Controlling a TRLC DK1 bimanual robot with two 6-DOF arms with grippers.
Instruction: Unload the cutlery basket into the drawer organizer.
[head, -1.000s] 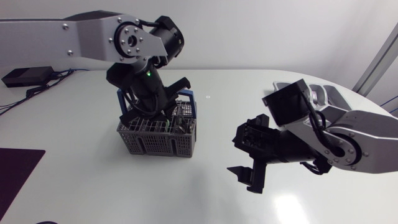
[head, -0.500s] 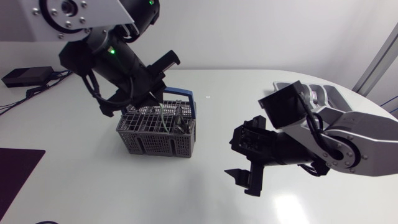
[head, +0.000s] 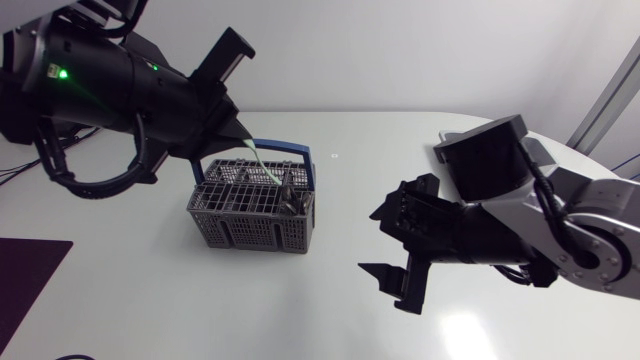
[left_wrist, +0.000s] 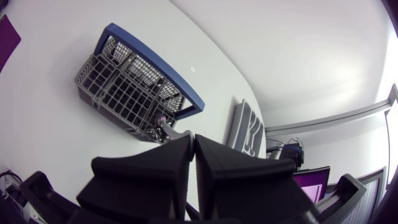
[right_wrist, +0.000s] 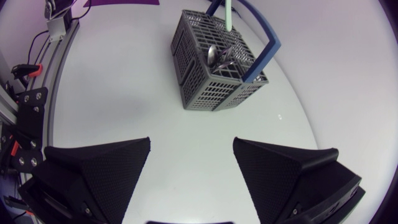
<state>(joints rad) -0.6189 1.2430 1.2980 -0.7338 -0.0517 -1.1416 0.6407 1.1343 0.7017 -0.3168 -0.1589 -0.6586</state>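
The grey cutlery basket (head: 252, 212) with a blue handle (head: 290, 152) stands left of the table's middle. My left gripper (head: 243, 138) hangs just above it, shut on a pale green-handled utensil (head: 262, 165) that slants down to the basket's top. Seen from the left wrist, the fingers (left_wrist: 177, 155) press together ahead of the basket (left_wrist: 127, 87), with the grey drawer organizer (left_wrist: 245, 129) beyond it. My right gripper (head: 380, 243) hovers open and empty right of the basket. From the right wrist, the basket (right_wrist: 217, 65) holds a spoon (right_wrist: 214, 56), and the green handle (right_wrist: 228, 15) rises above it.
A dark purple mat (head: 28, 272) lies at the table's front left edge. Bare white table lies between the basket and my right gripper (right_wrist: 193, 168).
My left arm has risen and swung to the left, drawing the green-handled utensil up out of the basket. My right arm has shifted only slightly.
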